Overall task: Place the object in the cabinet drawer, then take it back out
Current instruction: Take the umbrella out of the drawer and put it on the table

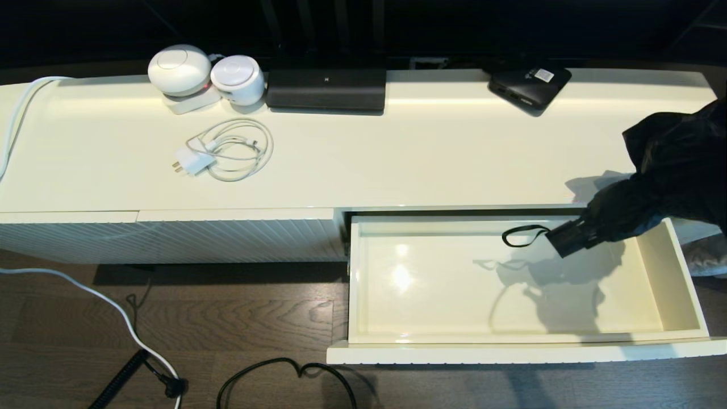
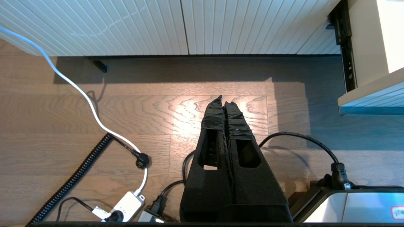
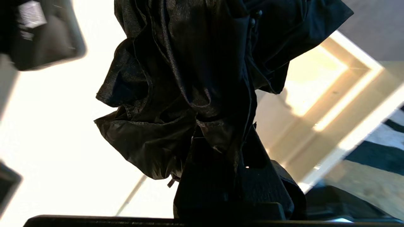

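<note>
The black folding umbrella (image 1: 653, 193) hangs tilted over the right back corner of the open cream drawer (image 1: 511, 341). Its stubby handle (image 1: 571, 236) points down and left into the drawer, with the thin wrist loop (image 1: 522, 236) dangling beyond it. Its shadow lies on the drawer floor. In the right wrist view, my right gripper (image 3: 225, 142) is shut on the bunched fabric of the umbrella (image 3: 189, 78). That fabric hides the gripper in the head view. My left gripper (image 2: 223, 102) is shut and empty, low over the wooden floor left of the drawer's corner (image 2: 372, 94).
On the cabinet top stand a small flat black box with a white label (image 1: 529, 85), a long black box (image 1: 325, 88), two white round devices (image 1: 179, 69) and a coiled white charger cable (image 1: 227, 150). Cables (image 1: 272, 369) lie on the floor in front.
</note>
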`<state>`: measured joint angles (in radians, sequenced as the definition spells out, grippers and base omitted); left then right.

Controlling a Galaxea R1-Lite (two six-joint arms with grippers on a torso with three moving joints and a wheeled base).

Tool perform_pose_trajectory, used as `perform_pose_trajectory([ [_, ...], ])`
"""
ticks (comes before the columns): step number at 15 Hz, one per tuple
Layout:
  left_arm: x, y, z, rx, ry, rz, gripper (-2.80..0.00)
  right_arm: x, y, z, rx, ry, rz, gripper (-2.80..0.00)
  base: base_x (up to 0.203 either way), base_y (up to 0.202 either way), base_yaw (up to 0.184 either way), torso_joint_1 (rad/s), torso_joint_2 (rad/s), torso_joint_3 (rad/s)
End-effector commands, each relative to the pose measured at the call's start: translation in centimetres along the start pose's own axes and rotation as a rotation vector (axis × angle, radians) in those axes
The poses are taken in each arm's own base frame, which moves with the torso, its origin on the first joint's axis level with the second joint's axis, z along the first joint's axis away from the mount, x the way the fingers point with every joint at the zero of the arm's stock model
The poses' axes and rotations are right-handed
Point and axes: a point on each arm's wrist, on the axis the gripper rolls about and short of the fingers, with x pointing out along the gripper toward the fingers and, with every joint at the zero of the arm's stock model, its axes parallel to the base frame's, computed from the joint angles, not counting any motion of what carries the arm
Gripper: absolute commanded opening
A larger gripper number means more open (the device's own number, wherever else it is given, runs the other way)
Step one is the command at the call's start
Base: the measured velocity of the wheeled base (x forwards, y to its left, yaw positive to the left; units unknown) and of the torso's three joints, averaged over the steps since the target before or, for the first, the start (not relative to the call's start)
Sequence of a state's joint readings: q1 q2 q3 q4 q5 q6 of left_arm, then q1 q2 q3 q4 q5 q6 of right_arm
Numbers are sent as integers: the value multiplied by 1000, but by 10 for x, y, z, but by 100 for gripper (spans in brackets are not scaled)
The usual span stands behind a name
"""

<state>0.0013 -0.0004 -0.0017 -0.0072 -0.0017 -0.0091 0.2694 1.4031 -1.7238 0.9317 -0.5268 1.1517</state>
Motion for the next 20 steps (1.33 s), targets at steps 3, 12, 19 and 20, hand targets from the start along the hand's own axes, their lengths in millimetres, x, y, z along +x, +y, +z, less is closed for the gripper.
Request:
perform_pose_trajectory([
  [3,0,0,0,0,-1,0,-280,18,29,4,35,-11,23,-280,0,0,0,0,0,0],
  [12,0,0,0,0,-3,0,-280,68,49,14,149,8,70,-280,0,0,0,0,0,0],
  [19,0,0,0,0,-1,0,-280,74,53,17,169,-8,88,0,0,0,0,0,0,0],
  [20,0,0,0,0,-3,0,-280,78,53,15,166,-9,75,0,0,0,0,0,0,0],
])
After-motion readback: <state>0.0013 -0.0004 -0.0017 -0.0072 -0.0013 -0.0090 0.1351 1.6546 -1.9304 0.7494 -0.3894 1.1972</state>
